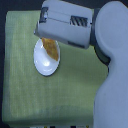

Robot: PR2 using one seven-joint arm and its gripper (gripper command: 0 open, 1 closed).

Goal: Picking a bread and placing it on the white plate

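Note:
The white plate (46,61) lies on the green cloth, left of centre in the exterior view. The golden-brown bread (50,47) rests on the plate's upper right part, and its top end is hidden under my arm. My gripper (44,30) hangs directly over that end of the bread, seen from above as a bulky white and grey body. Its fingers are hidden by that body, so whether they are closed on the bread or apart does not show.
A green woven cloth (25,90) covers the table. My arm's large grey-white upper part (112,75) fills the exterior view's right side and hides the cloth there. The cloth's left edge borders a dark strip (2,65).

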